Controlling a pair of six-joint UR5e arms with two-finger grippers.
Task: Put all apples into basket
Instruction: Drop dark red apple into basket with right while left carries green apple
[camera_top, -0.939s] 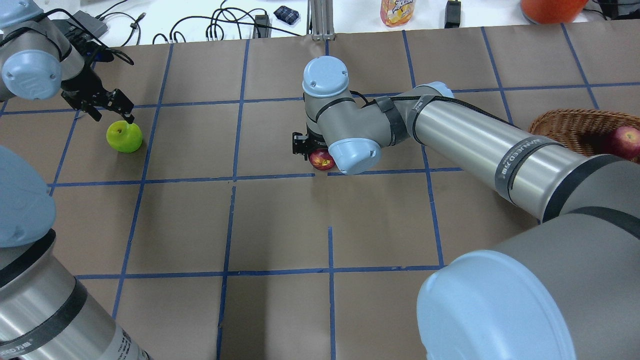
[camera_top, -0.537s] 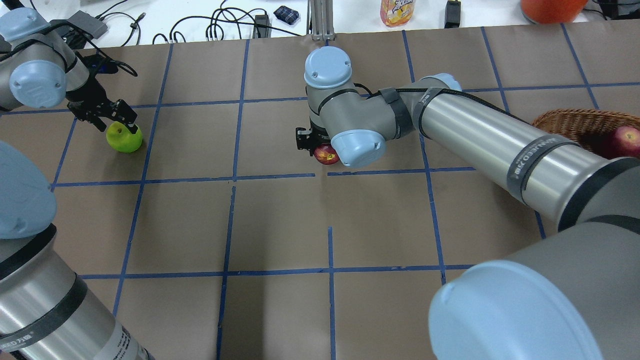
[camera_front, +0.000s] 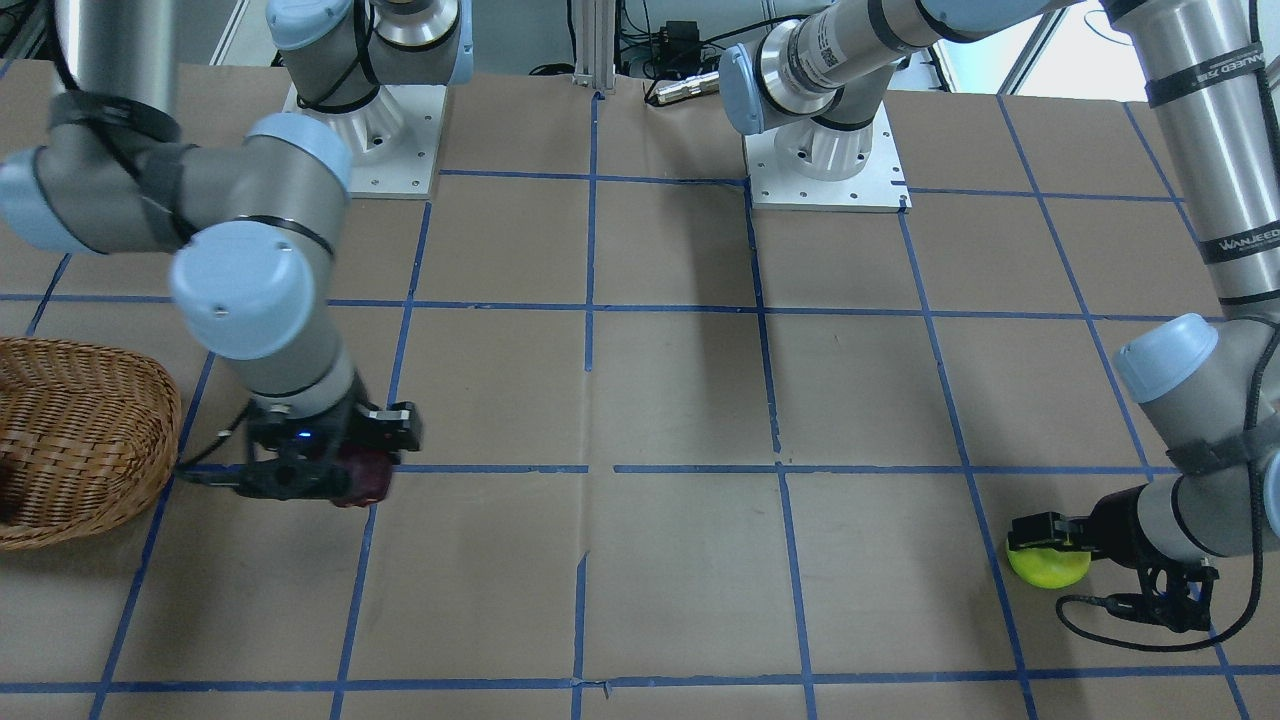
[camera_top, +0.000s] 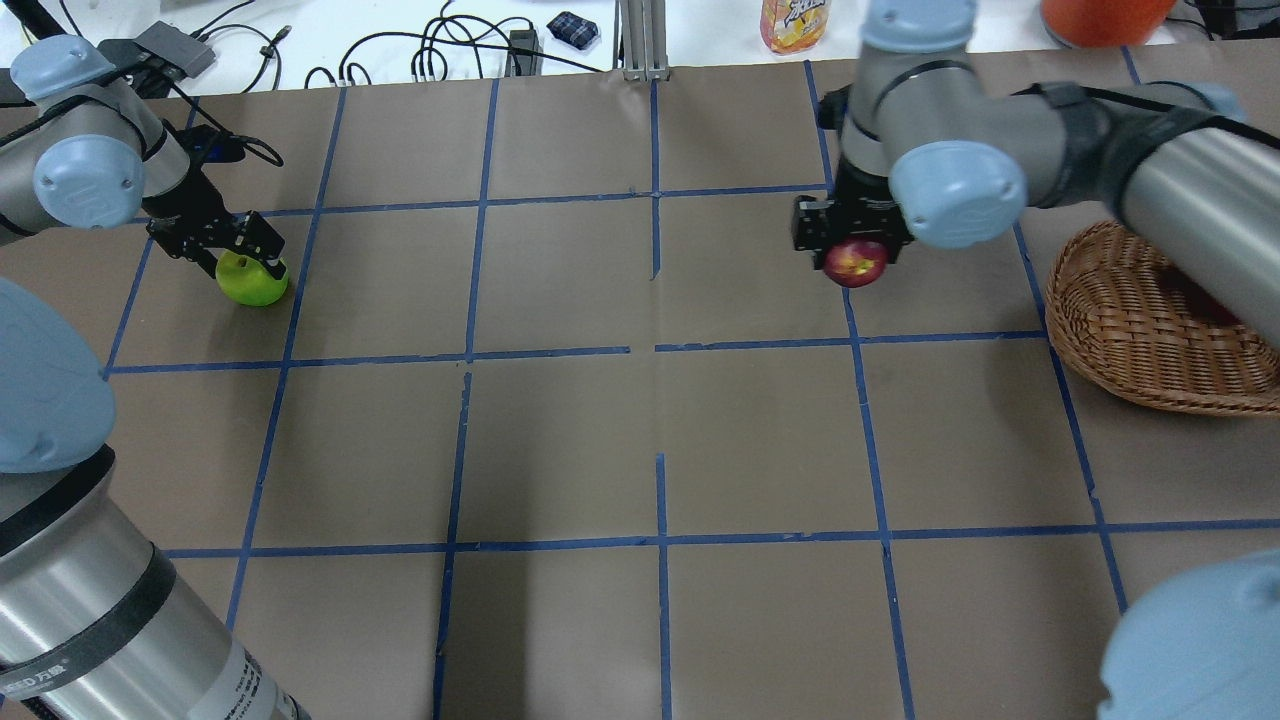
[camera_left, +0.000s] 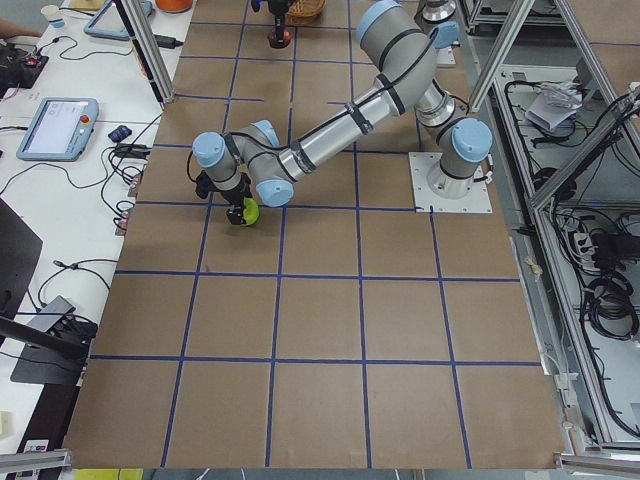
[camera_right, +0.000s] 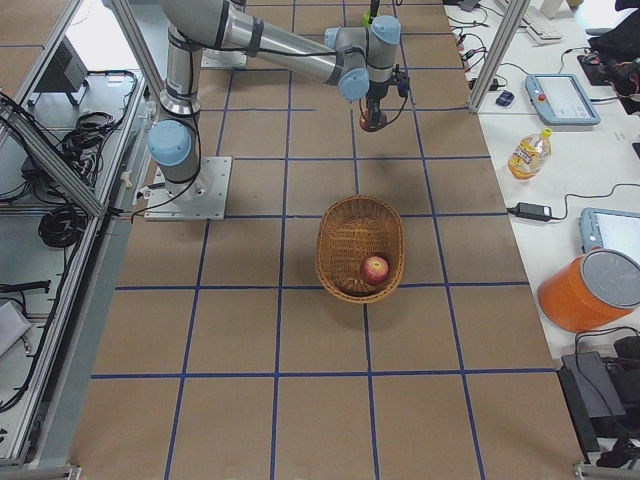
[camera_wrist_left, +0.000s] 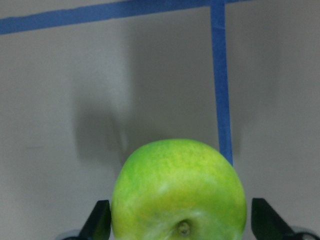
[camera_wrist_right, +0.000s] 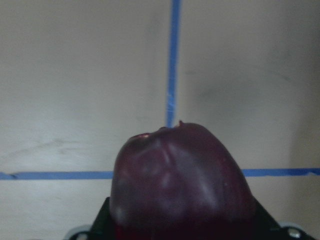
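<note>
My right gripper (camera_top: 855, 252) is shut on the dark maroon apple (camera_top: 856, 264) and holds it above the table, left of the wicker basket (camera_top: 1150, 340). The apple fills the lower middle of the right wrist view (camera_wrist_right: 180, 175). The red apple (camera_right: 375, 268) lies in the basket (camera_right: 345, 240); my right arm hides it in the overhead view. My left gripper (camera_top: 245, 262) is open, with one finger on each side of the yellow-green apple (camera_top: 252, 282), which rests on the table at the far left. In the left wrist view the apple (camera_wrist_left: 179, 190) sits between the fingers (camera_wrist_left: 100, 222).
A juice bottle (camera_top: 795, 22), an orange container (camera_top: 1100, 15) and cables (camera_top: 440, 50) lie beyond the table's far edge. Blue tape lines grid the brown table (camera_top: 560, 440). My right forearm (camera_top: 1190, 170) crosses over the basket.
My right arm has carried the maroon apple from the table's middle to the right, towards the basket. My left gripper has lowered around the green apple.
</note>
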